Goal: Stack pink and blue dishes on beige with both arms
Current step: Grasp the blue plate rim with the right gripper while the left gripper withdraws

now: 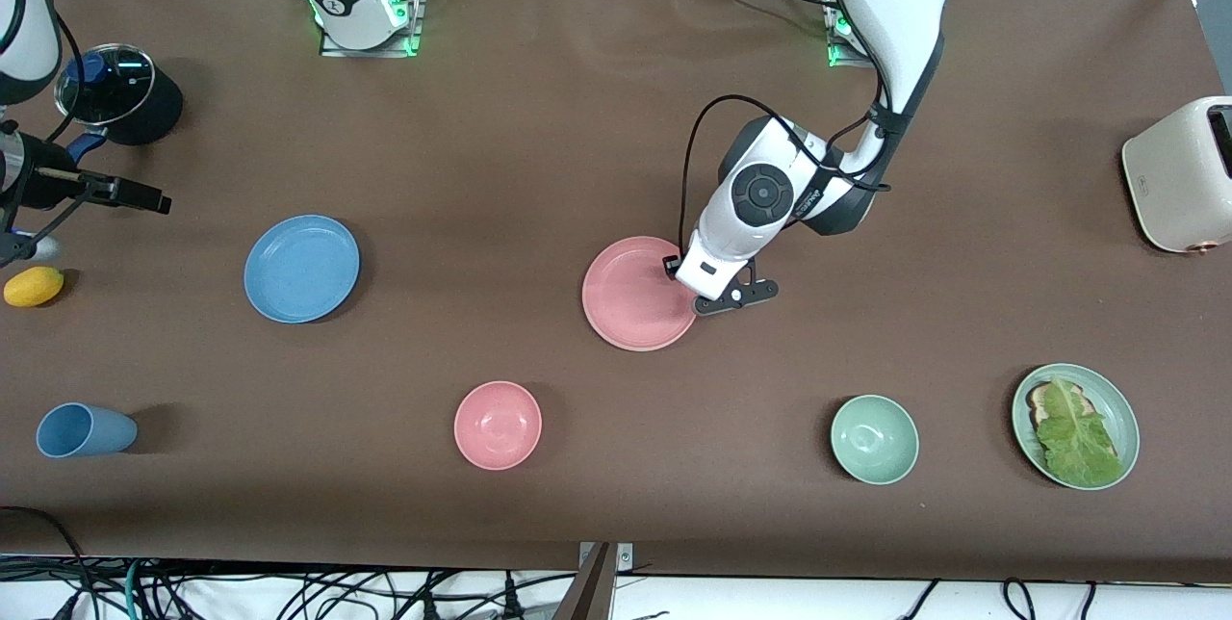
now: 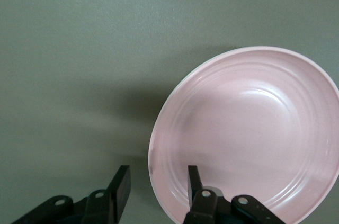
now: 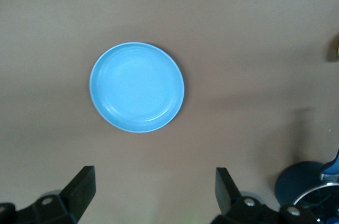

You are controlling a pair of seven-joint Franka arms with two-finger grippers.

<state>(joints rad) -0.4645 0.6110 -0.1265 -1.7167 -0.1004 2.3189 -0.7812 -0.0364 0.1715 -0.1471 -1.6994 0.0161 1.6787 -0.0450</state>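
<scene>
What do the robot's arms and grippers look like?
Both arms are bulky and white. The left arm has dark grey round joint caps and looping black cables. Green lights glow at the bases. The left gripper and right gripper are slim and black.

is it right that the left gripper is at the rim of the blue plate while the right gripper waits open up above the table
Not quite. The front view shows the left gripper at the rim of the pink plate, its fingers apart astride that rim in the left wrist view. The blue plate lies untouched toward the right arm's end. The right gripper does wait open above the table.
</scene>
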